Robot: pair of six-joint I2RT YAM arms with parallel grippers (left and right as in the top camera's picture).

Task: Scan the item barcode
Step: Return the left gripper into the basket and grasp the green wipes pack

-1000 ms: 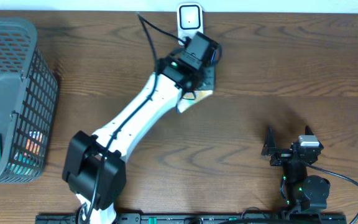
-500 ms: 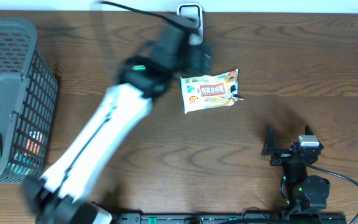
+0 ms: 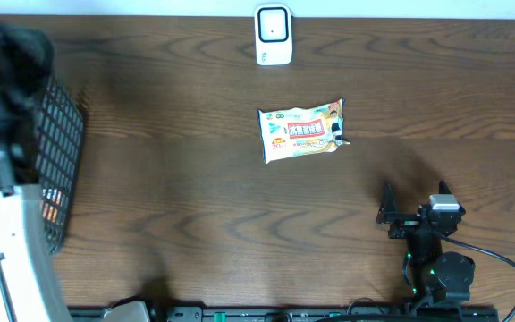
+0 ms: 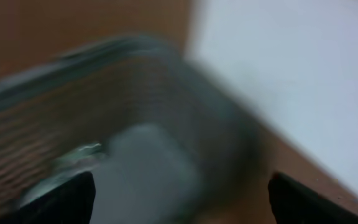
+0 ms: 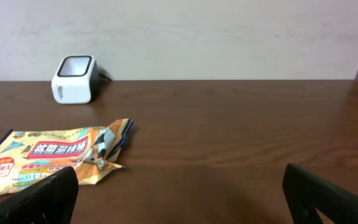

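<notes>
packet (image 3: 300,131) flat near scanner (image 3: 274,35) | left tool (image 4: 182,208) wide, empty, seemingly over basket (image 4: 55,118) | right tool (image 5: 182,202) wide, empty

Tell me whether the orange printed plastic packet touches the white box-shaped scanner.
No, the orange packet lies apart from the white scanner, with brown table showing between.

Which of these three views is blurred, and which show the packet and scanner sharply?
Left wrist view: heavily blurred, the basket only a grey smear. Right wrist view: sharp, evenly lit, packet and scanner crisp. Overhead view: sharp at centre, though the left arm at the edge is smeared.
</notes>
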